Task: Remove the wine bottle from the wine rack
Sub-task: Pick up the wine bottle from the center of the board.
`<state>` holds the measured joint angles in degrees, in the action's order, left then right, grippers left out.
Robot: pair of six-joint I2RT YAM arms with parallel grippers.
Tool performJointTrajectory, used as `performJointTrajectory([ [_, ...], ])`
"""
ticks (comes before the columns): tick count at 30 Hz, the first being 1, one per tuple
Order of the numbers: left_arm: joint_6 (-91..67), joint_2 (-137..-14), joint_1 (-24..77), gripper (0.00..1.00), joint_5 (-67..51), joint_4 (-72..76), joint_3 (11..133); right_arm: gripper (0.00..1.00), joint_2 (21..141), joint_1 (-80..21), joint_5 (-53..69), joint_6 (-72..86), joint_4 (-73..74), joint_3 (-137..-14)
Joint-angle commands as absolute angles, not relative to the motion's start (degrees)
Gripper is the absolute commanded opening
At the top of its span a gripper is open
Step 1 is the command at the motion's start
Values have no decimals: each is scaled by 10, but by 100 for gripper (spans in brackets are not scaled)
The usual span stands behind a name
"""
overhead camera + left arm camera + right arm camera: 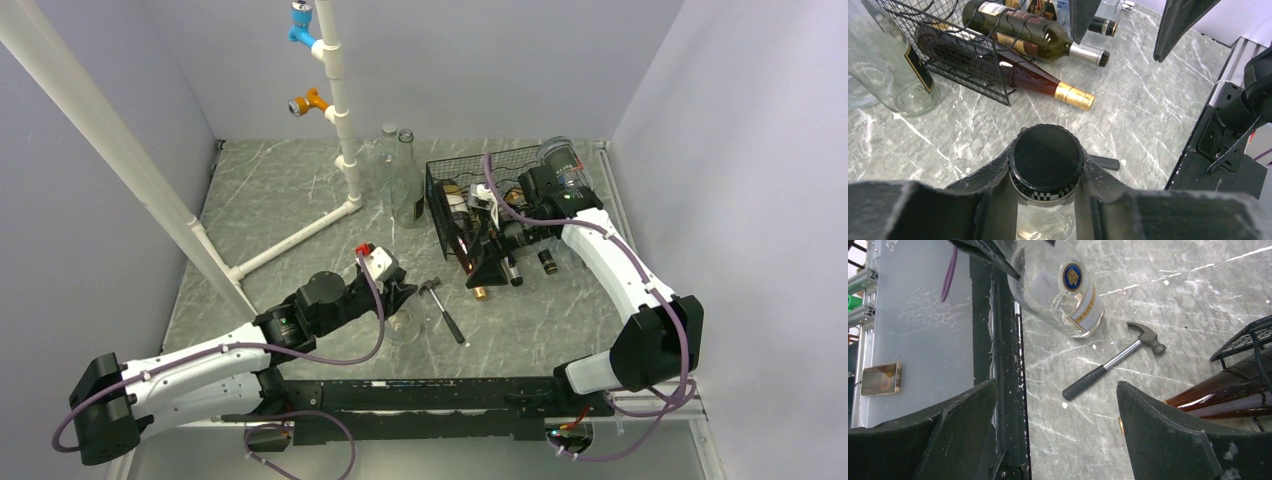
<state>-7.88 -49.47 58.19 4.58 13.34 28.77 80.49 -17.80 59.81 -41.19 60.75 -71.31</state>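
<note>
Glass construction: we judge the wine bottle (1035, 81) rigid, heavy, slippery and breakable. It lies in the wine rack (965, 62), foil neck protruding; we grip there. Right gripper (1057, 390) gapes wide, empty; left gripper (1045, 172) clamps a clear bottle (1043, 222).

A high camera behind the robot looks down on the whole counter (290, 200); the left wrist camera faces the wine rack (963, 60) up close, the right wrist camera the hammer (1113, 362), both also visible from above.
</note>
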Motion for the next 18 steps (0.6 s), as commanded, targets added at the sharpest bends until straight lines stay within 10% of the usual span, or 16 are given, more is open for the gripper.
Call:
performJointTrajectory([
  [1, -75, -494, 584, 0, 58, 137, 324, 92, 790, -163, 654, -456, 619, -715],
  [18, 79, -492, 518, 0, 221, 136, 422, 92, 786, -156, 654, -459, 622, -712],
])
